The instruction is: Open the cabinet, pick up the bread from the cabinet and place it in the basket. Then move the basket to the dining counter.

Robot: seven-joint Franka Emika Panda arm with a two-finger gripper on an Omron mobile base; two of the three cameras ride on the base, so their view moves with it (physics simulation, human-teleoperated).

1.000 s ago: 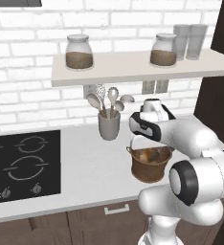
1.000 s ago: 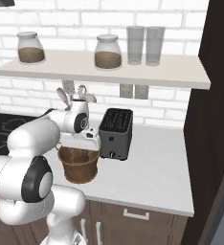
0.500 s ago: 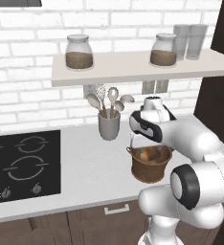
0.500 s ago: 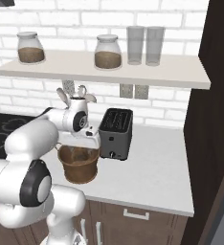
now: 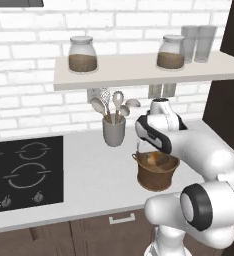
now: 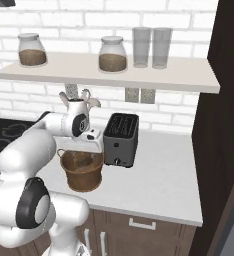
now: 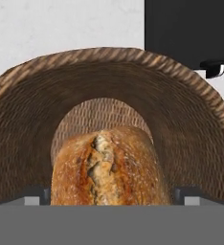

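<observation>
gripper (image 7: 112, 194) spread wide, pointing down into basket (image 7: 190, 139) over bread (image 7: 109, 167).

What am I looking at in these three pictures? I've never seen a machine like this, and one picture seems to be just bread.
It is a white robot arm in a computer-drawn kitchen. Two pictures come from cameras riding on its base, one behind it to the left, one to the right. The third comes from a camera on the hand itself, looking down along the gripper.

On the pale worktop stand a brown woven basket, a dark toaster beside it, and a grey cup of utensils near the black hob. The shelf above carries glass jars and tumblers.

The hand hangs over the basket. In the hand camera's picture the bread sits between the two fingertips, inside the basket, with the fingers spread wide, so the bread is not being squeezed.
</observation>
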